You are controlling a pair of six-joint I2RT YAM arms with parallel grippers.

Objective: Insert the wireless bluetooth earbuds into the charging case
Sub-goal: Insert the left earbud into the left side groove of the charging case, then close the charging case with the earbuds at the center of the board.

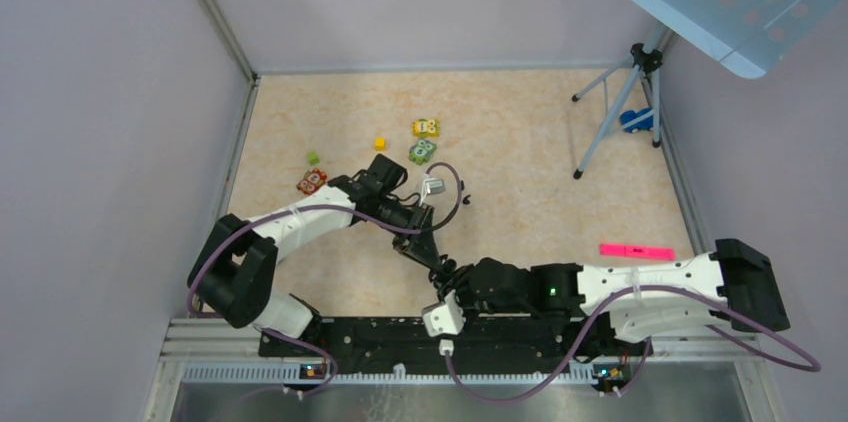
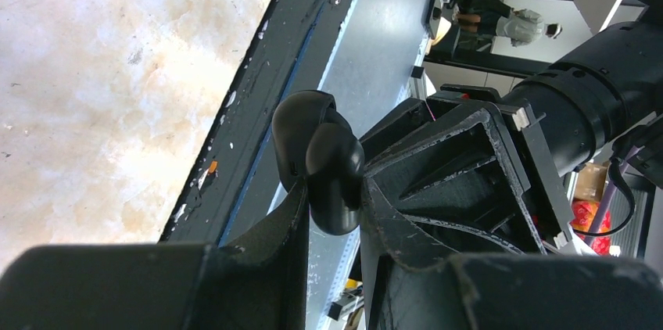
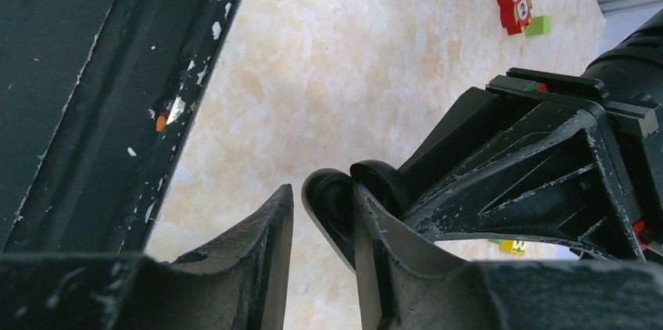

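1. You are looking at a pink strip (image 1: pixel 637 252) lying beyond the right end of the black base rail (image 1: pixel 400 337). It is carrying dark marks too small to read. The red block (image 3: pixel 514 1) is showing a printed owl with the number 2.
2. The charging case (image 2: pixel 320 162) is showing as glossy black and rounded. In the left wrist view it is appearing as two smooth halves, one overlapping the other.
3. Your left gripper (image 2: pixel 332 205) is clenching the case between its fingers, just beyond the base rail and near the rail's middle.
4. Your right gripper (image 3: pixel 320 189) is standing released. One finger is lying against the case, while a sliver of floor is showing between the other finger and it.
5. The top view is hiding the case behind both grippers, yet it is showing the yellow block (image 1: pixel 426 127) and the green block (image 1: pixel 422 151), both well beyond the rail. Only the wrist views are showing the case itself.
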